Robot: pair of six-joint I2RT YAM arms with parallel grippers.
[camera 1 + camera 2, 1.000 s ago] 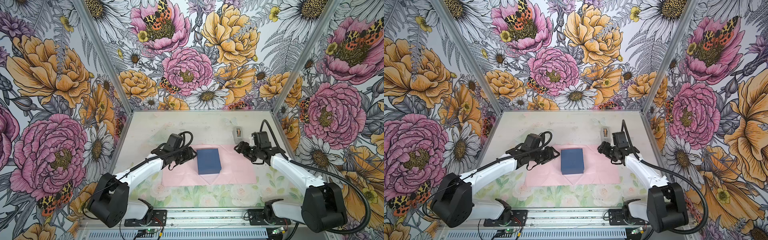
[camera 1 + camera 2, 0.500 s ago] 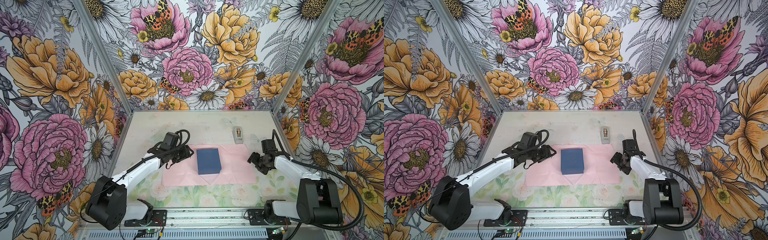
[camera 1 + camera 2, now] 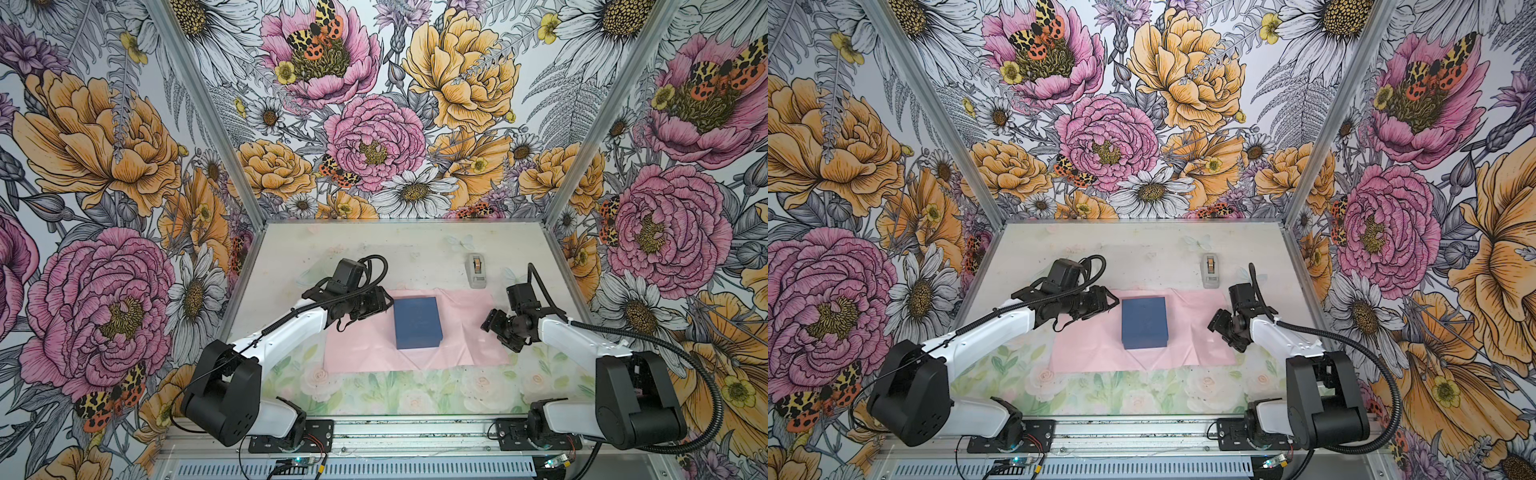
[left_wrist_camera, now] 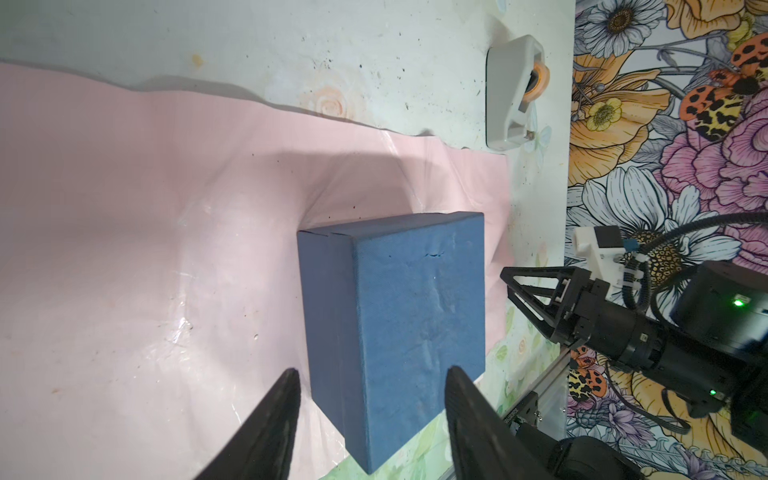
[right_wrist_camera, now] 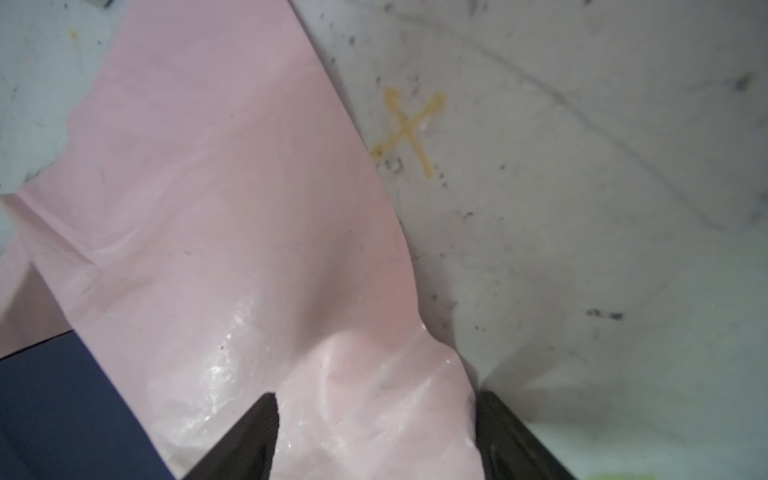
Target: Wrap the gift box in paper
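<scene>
The counter [image 3: 374,249] carries the pink paper [image 3: 361,353], spread flat in both top views. The blue box [image 3: 417,322] sits on it near its far edge, and the tape dispenser [image 3: 477,271] is just beyond. The left hand [image 4: 370,376] gapes empty just short of the box. The right wrist view shows the right hand [image 5: 376,399] spread wide astride the paper's edge, perhaps touching it.

White arm links [image 3: 291,332], black joints [image 3: 224,395], ribbed cables [image 4: 715,219], black triangular jaws

Loud floral wallpaper [image 3: 374,137] is covering everything at 9, 12 and 3, moths [image 3: 316,39] included. Metal posts [image 3: 208,112] are running up at 11 and 1. The table [image 3: 374,249] is looking scuffed, evenly lit.
</scene>
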